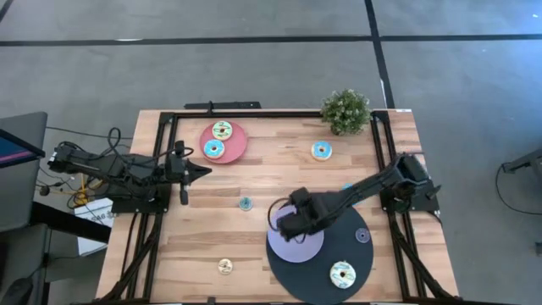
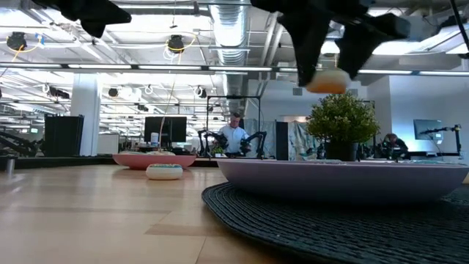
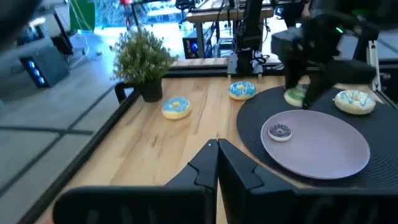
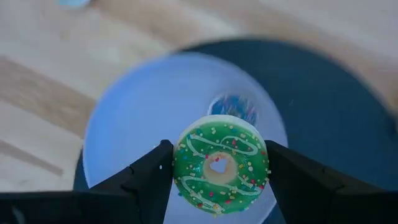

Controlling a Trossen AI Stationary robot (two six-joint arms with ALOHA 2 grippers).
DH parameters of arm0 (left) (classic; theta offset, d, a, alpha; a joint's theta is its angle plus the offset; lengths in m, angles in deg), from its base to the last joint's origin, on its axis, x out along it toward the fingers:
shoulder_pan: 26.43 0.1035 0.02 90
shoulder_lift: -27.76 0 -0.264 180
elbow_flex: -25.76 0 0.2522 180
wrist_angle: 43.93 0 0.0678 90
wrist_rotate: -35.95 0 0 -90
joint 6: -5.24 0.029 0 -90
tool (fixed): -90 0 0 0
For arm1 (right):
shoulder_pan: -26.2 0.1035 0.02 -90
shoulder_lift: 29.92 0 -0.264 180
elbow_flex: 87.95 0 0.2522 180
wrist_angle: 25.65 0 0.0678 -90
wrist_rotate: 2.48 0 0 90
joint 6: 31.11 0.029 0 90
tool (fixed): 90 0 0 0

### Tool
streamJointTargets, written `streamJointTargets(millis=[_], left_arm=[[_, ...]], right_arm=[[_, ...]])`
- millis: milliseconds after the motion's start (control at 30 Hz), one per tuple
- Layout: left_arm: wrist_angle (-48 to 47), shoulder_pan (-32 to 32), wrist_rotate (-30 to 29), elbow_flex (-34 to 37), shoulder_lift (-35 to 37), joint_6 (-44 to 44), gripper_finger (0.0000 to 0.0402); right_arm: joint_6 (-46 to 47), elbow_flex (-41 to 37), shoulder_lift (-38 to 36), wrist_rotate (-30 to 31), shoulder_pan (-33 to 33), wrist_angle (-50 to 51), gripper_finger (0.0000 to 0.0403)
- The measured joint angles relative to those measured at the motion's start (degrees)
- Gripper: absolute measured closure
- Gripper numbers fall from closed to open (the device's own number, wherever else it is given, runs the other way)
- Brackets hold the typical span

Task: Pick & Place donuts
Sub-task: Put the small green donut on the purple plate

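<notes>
The right tool (image 4: 217, 165) is clamped on a green donut (image 4: 220, 163), hanging above the lavender plate (image 4: 137, 118). Let go off-centre, I reckon it lands on the small purple donut (image 4: 234, 107) and rolls off. The left tool (image 1: 196, 170), fingers together, waits by the desk's left edge.

On the bench (image 1: 279, 169), a plate (image 1: 296, 246) lies on the mat (image 1: 373, 263). The right tool (image 4: 217, 165) holds a donut (image 4: 220, 164) above this plate, seemingly clear of it.
</notes>
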Motion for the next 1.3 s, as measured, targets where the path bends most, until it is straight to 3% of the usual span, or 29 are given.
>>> streamJointTargets(millis=[333,633,900,1300], left_arm=[[-0.21,-0.04,3.76,0.02,0.00,-2.46,0.0401],[-0.15,-0.04,5.54,0.02,-0.02,-7.43,0.0401],[-0.17,-0.04,5.86,0.04,-0.02,-9.74,0.0401],[-0.21,-0.04,7.05,0.07,-0.02,-10.07,0.0401]], right_arm=[[6.33,0.06,7.82,-5.54,6.74,-2.76,0.0170],[4.82,0.04,12.46,-5.87,6.31,-2.78,0.0189],[9.68,0.07,12.18,-2.61,6.10,0.76,0.0197],[9.69,0.07,12.12,-2.88,5.99,0.64,0.0165]])
